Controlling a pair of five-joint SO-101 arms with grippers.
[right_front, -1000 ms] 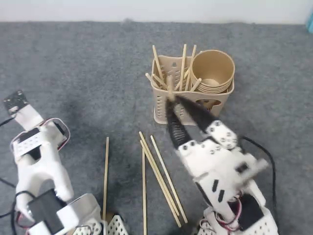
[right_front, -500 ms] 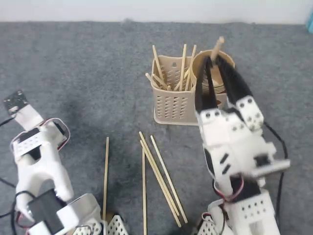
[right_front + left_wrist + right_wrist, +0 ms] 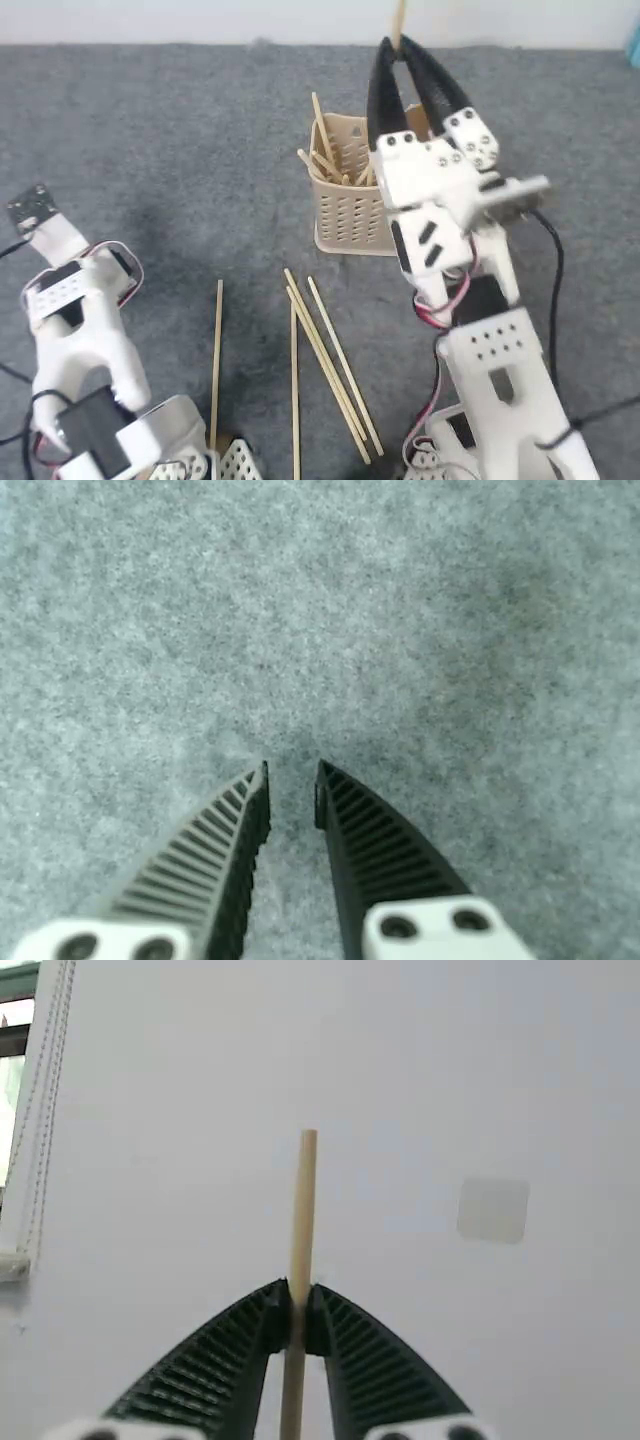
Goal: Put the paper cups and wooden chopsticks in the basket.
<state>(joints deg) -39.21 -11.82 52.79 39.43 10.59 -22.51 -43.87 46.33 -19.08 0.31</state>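
Black ribbed fingers [image 3: 225, 1350] of the right gripper [image 3: 297, 1295] are closed on a single wooden chopstick [image 3: 303, 1210]. It is pinched near the fingertips and held upright, with its free end pointing away from the wrist. How much of the stick hangs below the grip cannot be told.

Seen from above, this gripper is held high over the beige perforated basket [image 3: 350, 210], and the basket's right part is covered by the arm. Several chopsticks [image 3: 322, 135] are already stood in the uncovered part, leaning at different angles.

Five loose chopsticks [image 3: 330, 365] are left lying on the grey felt-covered bench [image 3: 150, 150] in front of the basket. Three are grouped close together, one is just beside them, and one lies apart, nearer the left arm [image 3: 80, 350].

The fingers of the left gripper [image 3: 292, 770] are parted slightly with nothing between them, and they are held over bare felt.

The step in hand is judged to be the placing of one more chopstick, with the task partly done.

For the next move:
- The stick needs to be lined up over an open compartment.
- It must be lowered until its lower end is inside the rim.
- The grip should be released only then, so that the stick is not dropped outside or knocked against those already standing.
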